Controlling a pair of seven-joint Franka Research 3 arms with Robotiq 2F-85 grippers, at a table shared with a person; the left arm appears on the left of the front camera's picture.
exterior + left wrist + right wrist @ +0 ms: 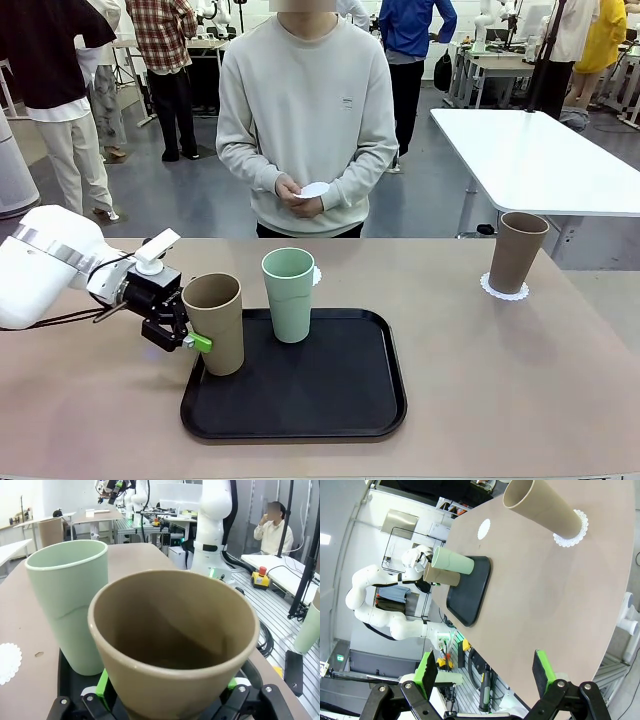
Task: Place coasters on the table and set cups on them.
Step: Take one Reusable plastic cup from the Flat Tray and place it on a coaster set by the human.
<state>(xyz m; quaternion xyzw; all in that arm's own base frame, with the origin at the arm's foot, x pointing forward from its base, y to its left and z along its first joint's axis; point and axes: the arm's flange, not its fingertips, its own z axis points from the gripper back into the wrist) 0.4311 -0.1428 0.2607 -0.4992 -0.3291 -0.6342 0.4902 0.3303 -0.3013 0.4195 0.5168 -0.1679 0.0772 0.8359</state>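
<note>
**Light, Stiff Tumbler Stood Upright Between Spread Jaws**

On the desk, a black tray sat near-centre. At its left edge stood a tan cup, long axis vertical, mouth up. The left end effector straddled its lower wall, jaws wide, apparently not pinching. The cup looked light, rigid and smooth, so a mid-wall squeeze seemed safest. The right end effector hung open and empty. A flimsy coaster lay just beyond the tray.

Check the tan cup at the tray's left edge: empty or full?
Empty. The left wrist view looks into the tan cup from above its rim: bare brown inner wall down to the bottom, nothing inside.
</note>
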